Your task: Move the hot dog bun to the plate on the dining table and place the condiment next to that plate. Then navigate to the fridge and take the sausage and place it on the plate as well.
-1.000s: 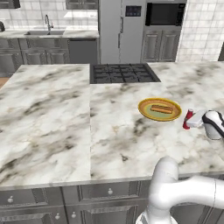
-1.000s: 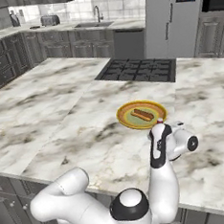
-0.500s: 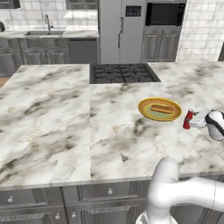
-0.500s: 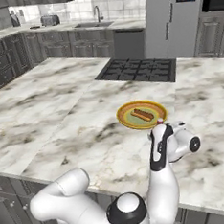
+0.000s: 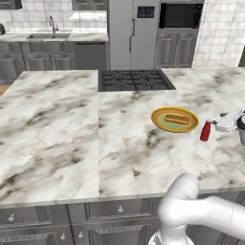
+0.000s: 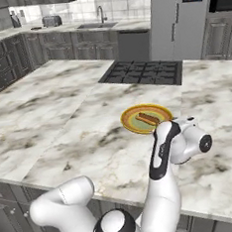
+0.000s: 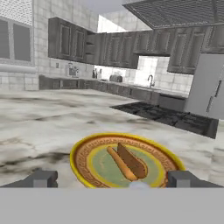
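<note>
while the arm is reaching out over the dining table (image 5: 57, 124), you are looking at a job that reads about half finished. using the plate (image 5: 161, 124) as your landmark: it is sitting on the marble just this side of the black cooktop (image 5: 134, 80), and the fridge (image 5: 132, 33) is standing well beyond it against the far wall, between the dark wall oven (image 5: 180, 15) and the sink counter (image 5: 52, 36).

the hot dog bun (image 5: 177, 119) is lying inside the plate, near its middle, so that part looks settled. the condiment (image 5: 205, 130) is standing upright on the marble just beside the plate's right rim, apart from it, which is where the task wants it.

the gripper (image 7: 111, 180) is hanging just beyond the bottle on the side away from the plate, and you are seeing its fingers (image 7: 40, 179) spread wide with nothing between them; the bottle's white cap is peeking up in the gap at the bottom of the hand view. that spread suggests the bottle is standing free.

what is remaining, by my reading, is the sausage, so you are likely facing a drive toward the fridge. watch that the hand is clearing the bottle without tipping it.
</note>
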